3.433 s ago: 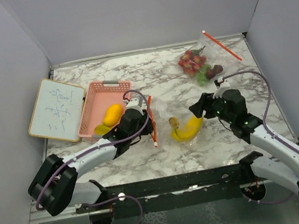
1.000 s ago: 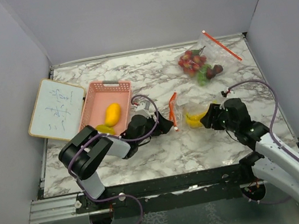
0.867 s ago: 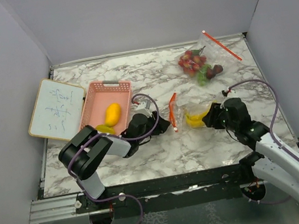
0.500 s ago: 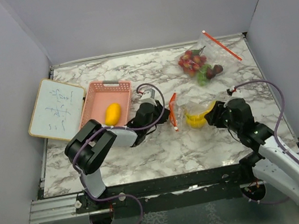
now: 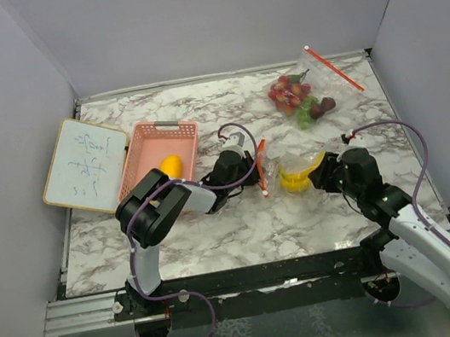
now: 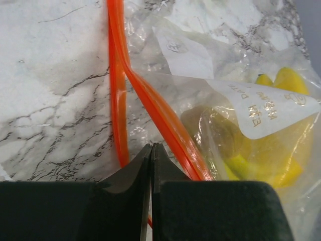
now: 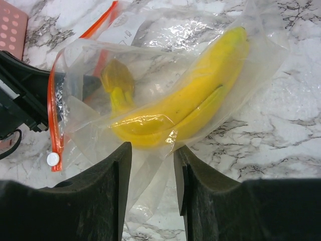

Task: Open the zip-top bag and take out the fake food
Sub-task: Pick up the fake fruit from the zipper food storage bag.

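A clear zip-top bag point(image 5: 287, 165) with an orange zip strip point(image 6: 150, 105) lies mid-table. A yellow banana point(image 5: 296, 179) of fake food sits inside it. My left gripper point(image 5: 255, 169) is at the bag's left edge. In the left wrist view its jaws point(image 6: 151, 145) are pressed together, with an orange strip on either side of them, in the bag's mouth. My right gripper point(image 5: 323, 176) is at the bag's right end. Its jaws point(image 7: 152, 148) stand apart around a loose fold of bag film, just below the banana point(image 7: 200, 90). A white slider point(image 7: 52, 159) sits on the zip.
A second zip-top bag point(image 5: 313, 76) with red strawberries point(image 5: 284, 94) and dark pieces lies at the back right. A pink basket point(image 5: 158, 129) holding a yellow piece point(image 5: 171, 165) stands left of the left gripper. A whiteboard point(image 5: 84, 164) lies beyond it at the left edge.
My left gripper has moved right and further back to the bag's zip edge and gone into the bag's mouth with its jaws closed. The right jaws have narrowed a little around the bag's end.
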You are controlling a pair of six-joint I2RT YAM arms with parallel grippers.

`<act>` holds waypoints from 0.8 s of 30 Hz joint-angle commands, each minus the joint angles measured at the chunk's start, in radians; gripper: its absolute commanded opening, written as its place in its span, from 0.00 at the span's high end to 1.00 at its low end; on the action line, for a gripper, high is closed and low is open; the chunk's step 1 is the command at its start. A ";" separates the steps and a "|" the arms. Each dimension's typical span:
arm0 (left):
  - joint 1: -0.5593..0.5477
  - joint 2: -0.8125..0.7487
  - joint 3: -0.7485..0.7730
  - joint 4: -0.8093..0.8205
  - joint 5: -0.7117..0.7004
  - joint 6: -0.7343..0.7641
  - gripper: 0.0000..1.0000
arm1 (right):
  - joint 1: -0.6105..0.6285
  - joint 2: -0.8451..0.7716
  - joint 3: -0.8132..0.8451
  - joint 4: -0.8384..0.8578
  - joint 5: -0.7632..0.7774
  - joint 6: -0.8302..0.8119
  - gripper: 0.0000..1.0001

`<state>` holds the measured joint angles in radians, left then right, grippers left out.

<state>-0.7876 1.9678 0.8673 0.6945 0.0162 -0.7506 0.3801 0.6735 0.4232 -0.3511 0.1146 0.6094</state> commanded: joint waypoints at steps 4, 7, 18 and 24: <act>-0.001 0.033 -0.019 0.218 0.136 -0.108 0.68 | 0.000 0.005 0.001 0.018 -0.005 0.008 0.61; -0.001 0.060 -0.020 0.279 0.169 -0.145 0.56 | 0.000 0.005 0.000 0.018 -0.007 0.007 0.61; -0.013 0.115 -0.015 0.381 0.222 -0.206 0.32 | 0.000 0.018 -0.017 0.035 -0.013 0.000 0.62; -0.014 0.084 -0.031 0.385 0.197 -0.200 0.32 | 0.000 0.023 -0.025 0.046 -0.018 -0.002 0.63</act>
<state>-0.7944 2.0796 0.8425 1.0458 0.2054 -0.9520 0.3801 0.6956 0.4145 -0.3393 0.1108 0.6090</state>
